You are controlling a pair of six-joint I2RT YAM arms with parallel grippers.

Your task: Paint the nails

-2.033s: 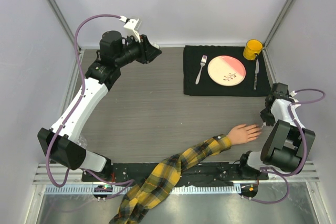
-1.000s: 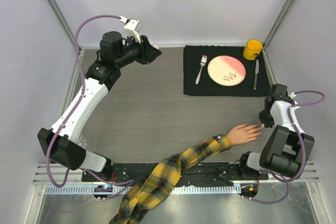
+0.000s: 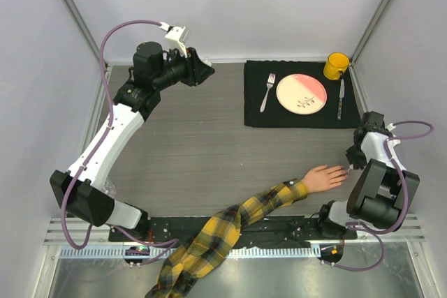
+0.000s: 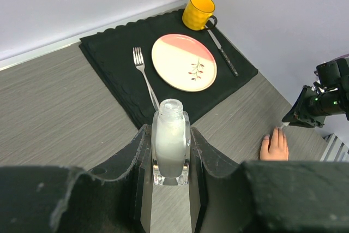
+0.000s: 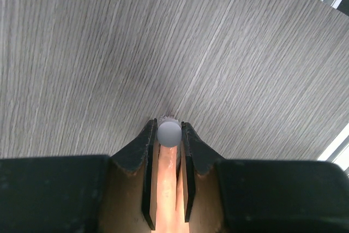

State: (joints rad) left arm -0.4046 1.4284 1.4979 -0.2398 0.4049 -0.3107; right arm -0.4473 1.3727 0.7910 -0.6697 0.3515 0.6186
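Across the grey table [image 3: 209, 151], a black mat [image 3: 255, 113] fills the far right corner, well apart from the near edge. Along that edge a plaid sleeve [image 3: 230, 225] runs up to a peach hand [image 3: 323, 177] whose fingers point right.

On the mat sit a plate [image 3: 301, 93], a yellow mug [image 3: 336, 65] at the far right corner, a fork [image 3: 267, 92] left of the plate and a knife [image 3: 341, 99] right of it.

Raised at the far left, the left gripper [image 4: 170, 135] pinches a clear bottle [image 4: 170, 145], upright, with its neck uncapped.

The right gripper [image 5: 169, 129] hangs at the fingertips, its jaws pinched on a small round grey cap [image 5: 169, 132]. One finger [image 5: 166, 189] runs beneath, between the jaws.

The nails [image 4: 275, 132] lie at those fingertips, just beside the right gripper, which leaves the fingertips in view from above. Whether anything touches a nail cannot be told.
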